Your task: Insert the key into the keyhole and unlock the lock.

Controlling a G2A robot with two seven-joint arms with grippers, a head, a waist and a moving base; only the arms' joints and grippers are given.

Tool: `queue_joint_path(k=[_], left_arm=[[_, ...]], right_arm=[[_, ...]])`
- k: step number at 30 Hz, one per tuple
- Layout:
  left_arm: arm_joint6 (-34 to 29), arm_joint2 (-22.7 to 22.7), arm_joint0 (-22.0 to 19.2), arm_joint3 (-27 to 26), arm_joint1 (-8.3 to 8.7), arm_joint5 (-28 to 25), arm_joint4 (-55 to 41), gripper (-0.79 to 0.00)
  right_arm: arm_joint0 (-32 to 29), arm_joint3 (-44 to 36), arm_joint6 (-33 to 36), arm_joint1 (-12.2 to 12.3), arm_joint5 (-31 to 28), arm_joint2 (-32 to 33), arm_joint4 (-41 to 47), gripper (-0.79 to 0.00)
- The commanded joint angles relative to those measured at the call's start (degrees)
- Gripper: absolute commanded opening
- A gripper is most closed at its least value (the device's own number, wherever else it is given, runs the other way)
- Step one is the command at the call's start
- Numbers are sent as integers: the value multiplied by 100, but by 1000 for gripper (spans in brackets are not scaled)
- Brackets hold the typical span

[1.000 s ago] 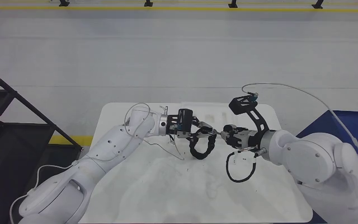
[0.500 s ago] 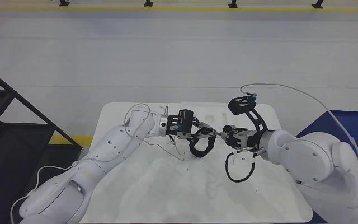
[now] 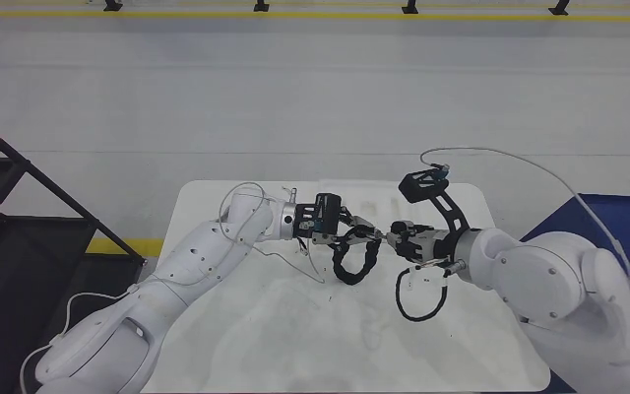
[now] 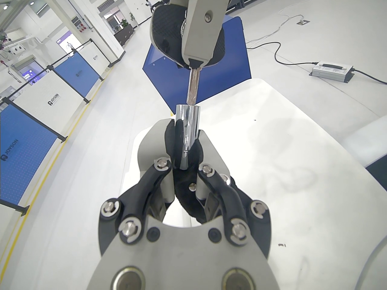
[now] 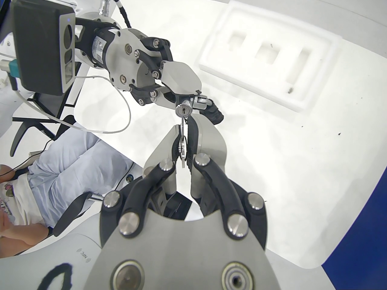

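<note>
Two grips, top view: left gripper (image 3: 346, 233) sits at 9 o'clock of right gripper (image 3: 394, 237), near the table's (image 3: 315, 335) 12 o'clock edge. Left wrist view: it clamps the lock (image 4: 187, 128), a stiff, slick chrome barrel. Right wrist view: it pinches the thin key (image 5: 182, 147) by its bow, tip at the keyhole (image 5: 183, 110); likely to pivot.

Pale grey floor (image 3: 315, 89) all round, glossy under even, bright light. Far across it, a yellow line (image 3: 295, 14) with black stand feet (image 3: 261, 6) along it. White round-cornered table (image 3: 295, 335) in the middle, with a white foam tray (image 5: 269, 58) of three recesses on its far part. Black metal frame (image 3: 39, 187) at the left, blue panel (image 3: 591, 212) at the right. Farther off, a row of blue and white barrier panels (image 4: 54, 91), and a grey box (image 4: 331, 72) on the floor.
</note>
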Motion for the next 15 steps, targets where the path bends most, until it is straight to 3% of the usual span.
queue_joint_path(k=[1,15], left_arm=[[15,-4,3,3,-4,-18,4,-785],[62,-6,-17,0,-29,-176,101,-785]], right_arm=[[7,11,0,0,7,-13,-9,-785],[116,70,45,1,-39,-116,-91,-785]])
